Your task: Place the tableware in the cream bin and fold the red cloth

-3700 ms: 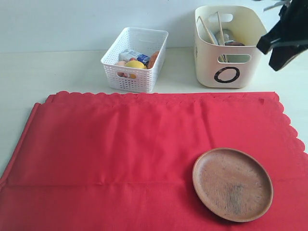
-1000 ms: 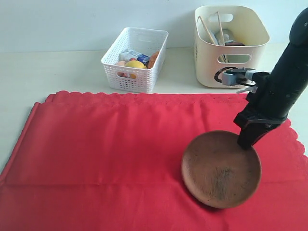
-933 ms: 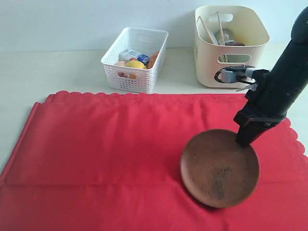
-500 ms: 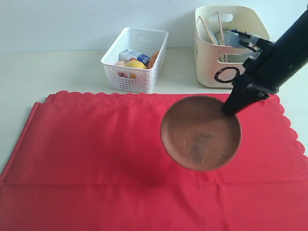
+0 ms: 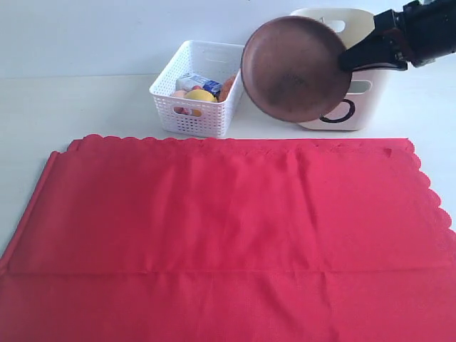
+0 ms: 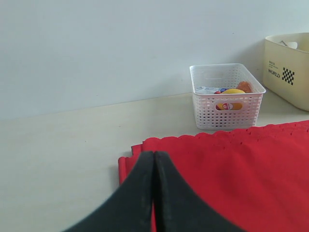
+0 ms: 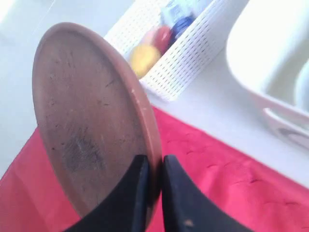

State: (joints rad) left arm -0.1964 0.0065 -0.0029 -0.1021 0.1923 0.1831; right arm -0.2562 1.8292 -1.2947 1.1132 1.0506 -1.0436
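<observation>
My right gripper (image 5: 347,60) (image 7: 155,163) is shut on the rim of the round brown wooden plate (image 5: 296,68) (image 7: 87,116). It holds the plate tilted on edge in the air, in front of the cream bin (image 5: 370,92) (image 7: 270,53) at the back right. The plate hides most of the bin's front and inside. The red cloth (image 5: 228,228) (image 6: 241,169) (image 7: 217,183) lies spread flat over the near table with nothing on it. My left gripper (image 6: 154,155) is shut and empty, held level, well short of the cloth's scalloped corner; it does not show in the exterior view.
A white perforated basket (image 5: 201,87) (image 6: 226,95) (image 7: 188,53) with a lemon, a carton and other food stands behind the cloth, left of the bin. Bare table (image 5: 71,107) lies left of it, with a wall behind.
My right gripper has lifted the plate off the red cloth and carried it up and back toward the cream bin, tipping it on edge. The cloth now lies bare. The left gripper shows no earlier view.
</observation>
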